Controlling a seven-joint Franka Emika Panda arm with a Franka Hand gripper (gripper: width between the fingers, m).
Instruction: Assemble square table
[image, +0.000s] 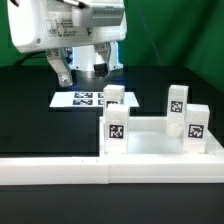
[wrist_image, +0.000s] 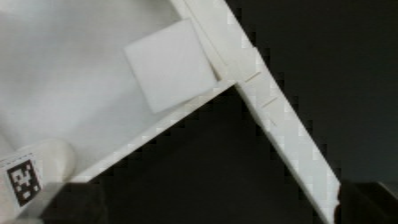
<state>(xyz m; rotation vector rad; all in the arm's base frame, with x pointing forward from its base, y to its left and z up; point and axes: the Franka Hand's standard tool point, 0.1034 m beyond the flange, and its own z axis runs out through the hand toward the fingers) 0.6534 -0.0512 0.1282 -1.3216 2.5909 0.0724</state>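
Note:
The square table top (image: 150, 143) lies on the black table at the exterior view's right, rim up. White tagged legs stand upright at its corners: two near ones (image: 116, 127) (image: 196, 123) and two far ones (image: 178, 100) (image: 114, 97). My gripper (image: 88, 72) hangs above and in front of the marker board, to the left of the table top, touching nothing. It is open and empty. In the wrist view the gripper (wrist_image: 217, 208) shows only dark fingertips (wrist_image: 71, 205) at the frame's lower corners, with black table between them. A tagged leg (wrist_image: 22, 182) and white table parts (wrist_image: 107, 90) show there too.
The marker board (image: 80, 100) lies flat behind the gripper. A long white L-shaped border rail (image: 110, 170) runs along the front edge before the table top. A green wall stands at the back right.

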